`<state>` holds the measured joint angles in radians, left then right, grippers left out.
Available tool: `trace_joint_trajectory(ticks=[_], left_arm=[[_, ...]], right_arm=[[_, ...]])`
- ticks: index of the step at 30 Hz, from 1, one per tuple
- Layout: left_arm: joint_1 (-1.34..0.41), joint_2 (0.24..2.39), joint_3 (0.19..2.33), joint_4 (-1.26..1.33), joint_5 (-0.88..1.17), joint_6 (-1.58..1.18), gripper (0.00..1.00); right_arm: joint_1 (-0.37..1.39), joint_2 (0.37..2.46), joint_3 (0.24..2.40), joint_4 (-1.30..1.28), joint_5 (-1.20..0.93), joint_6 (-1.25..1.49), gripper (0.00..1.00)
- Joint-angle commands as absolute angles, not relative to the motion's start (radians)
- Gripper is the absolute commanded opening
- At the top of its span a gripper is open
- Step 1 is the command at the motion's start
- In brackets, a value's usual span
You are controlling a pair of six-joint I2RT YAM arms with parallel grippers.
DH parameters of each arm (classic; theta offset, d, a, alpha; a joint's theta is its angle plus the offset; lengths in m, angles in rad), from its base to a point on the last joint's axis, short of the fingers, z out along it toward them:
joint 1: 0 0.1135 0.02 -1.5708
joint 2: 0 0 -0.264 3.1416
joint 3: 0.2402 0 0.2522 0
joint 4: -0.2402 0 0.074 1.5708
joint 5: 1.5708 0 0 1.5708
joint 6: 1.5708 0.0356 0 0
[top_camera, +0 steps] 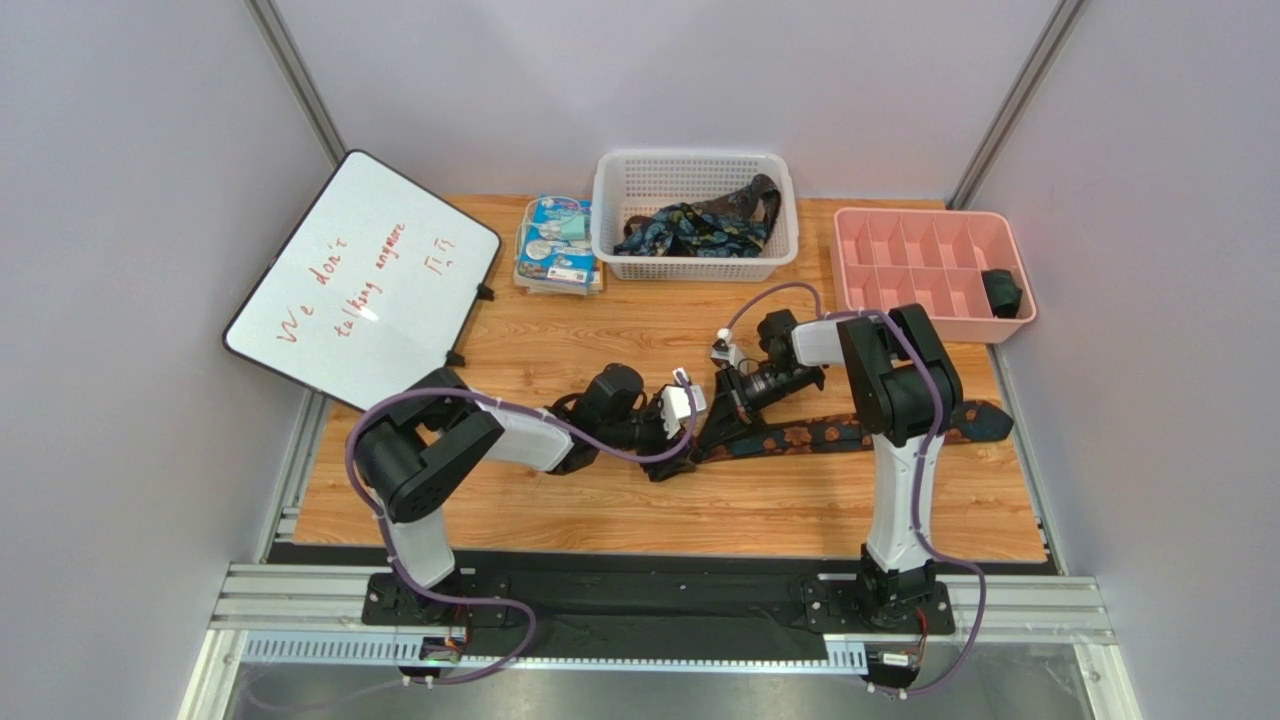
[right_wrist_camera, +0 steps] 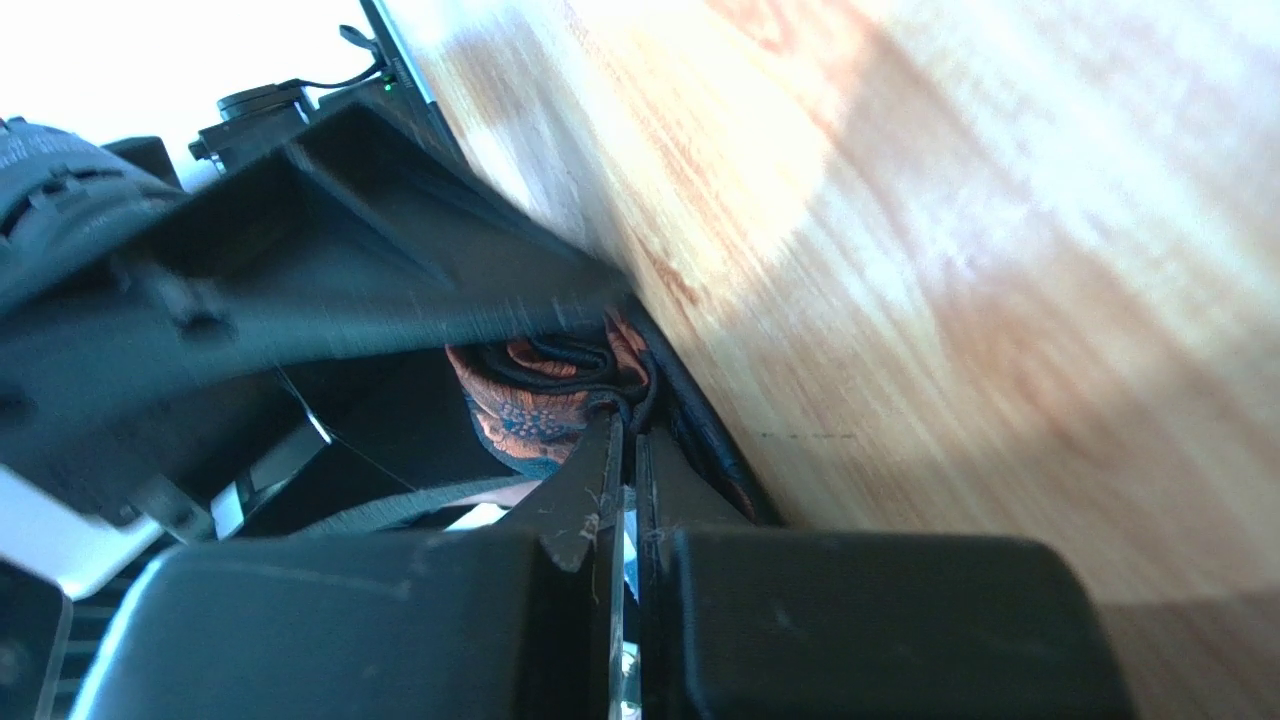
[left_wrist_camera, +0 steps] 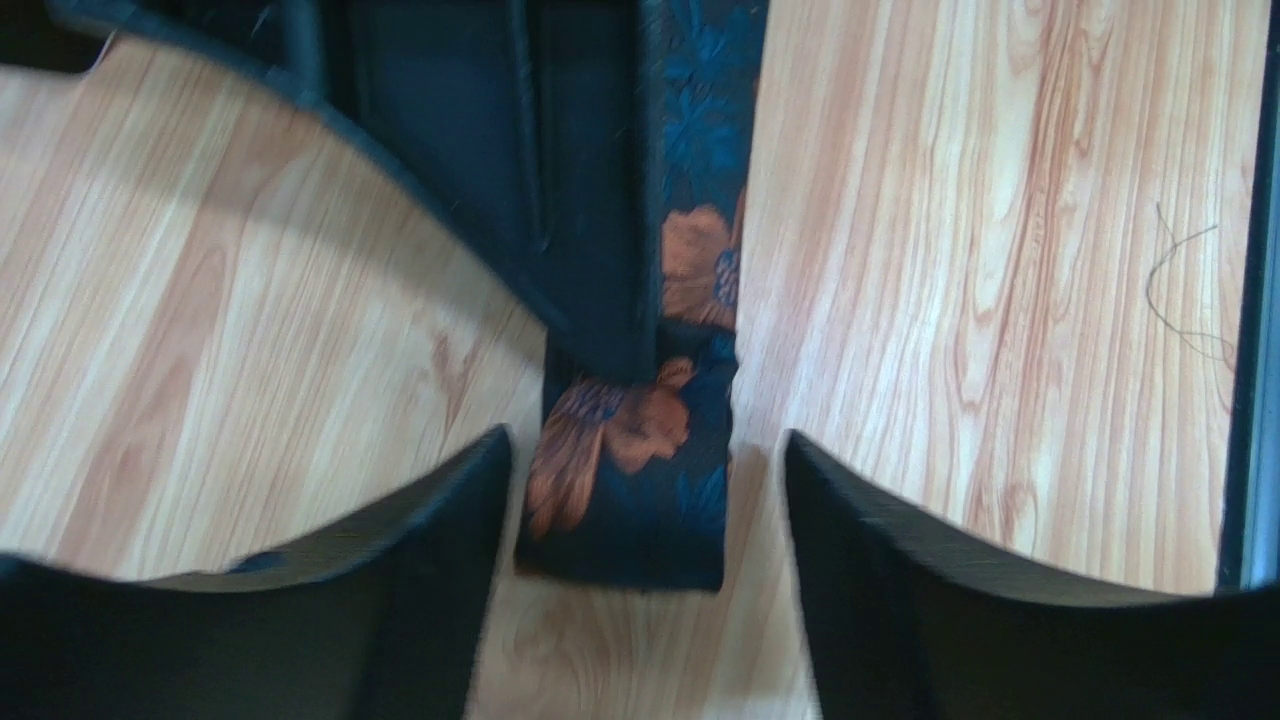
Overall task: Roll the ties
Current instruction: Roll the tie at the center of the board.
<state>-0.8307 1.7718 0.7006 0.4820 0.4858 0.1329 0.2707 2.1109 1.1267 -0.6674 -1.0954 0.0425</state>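
From above: tie [top_camera: 842,435] laid flat along mid-table [top_camera: 601,510], stretching from the centre out to the right edge, both grippers close together over its left end. Left gripper [top_camera: 673,447] low at the very tip, right gripper [top_camera: 726,420] just beside it, reaching in from the right; jaw widths too small to read here. At the back, basket [top_camera: 691,158] heaped with more ties [top_camera: 699,225], packet [top_camera: 556,240] to its left, whiteboard [top_camera: 361,285] leaning at far left. Pink tray [top_camera: 842,225] at right, a dark roll [top_camera: 1004,290] in a compartment at its right side. Through the left wrist: fingers [left_wrist_camera: 406,585] spread wide, gripping nothing, straddling the tie's squared end. That end folded over into the start of a roll, orange blooms showing, the right gripper's black finger lying over it farther up. Through the right wrist: fingers [right_wrist_camera: 579,495] pressed tight together, a small bunched fold of tie nipped at their tips, just beside the table surface. Dark hardware crowding the left of that frame, too blurred to name.
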Motion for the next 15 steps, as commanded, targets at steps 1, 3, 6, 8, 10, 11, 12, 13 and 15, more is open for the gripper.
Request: trace_joint_trajectory(ticks=[1,3,6,8,10,11,12,13,15], left_arm=[[-0.851,1.839,0.730,0.543,0.502,0.175,0.62],[-0.850,1.832,0.759,0.436,0.470,0.225,0.40],[-0.859,1.798,0.814,0.223,0.384,0.336,0.27],[-0.862,1.784,0.854,0.075,0.354,0.408,0.25],[-0.865,1.773,0.880,-0.003,0.328,0.437,0.24],[-0.868,1.773,0.909,-0.096,0.325,0.454,0.24],[-0.870,1.769,0.922,-0.124,0.331,0.450,0.25],[-0.874,1.767,0.928,-0.126,0.327,0.446,0.26],[-0.913,1.801,1.008,-0.233,0.296,0.453,0.28]], right_arm=[[0.272,2.198,1.121,-0.746,-0.854,0.094,0.00],[0.270,2.195,1.127,-0.747,-0.883,0.092,0.00],[0.258,2.180,1.149,-0.758,-0.964,0.063,0.14],[0.238,2.139,1.158,-0.770,-0.995,0.052,0.34],[0.213,2.100,1.166,-0.776,-1.014,0.048,0.44],[0.209,2.067,1.170,-0.779,-1.017,0.046,0.48],[0.203,2.051,1.173,-0.785,-1.034,0.046,0.51],[0.198,2.039,1.177,-0.795,-1.045,0.046,0.53],[0.201,2.005,1.174,-0.796,-1.083,0.051,0.54]])
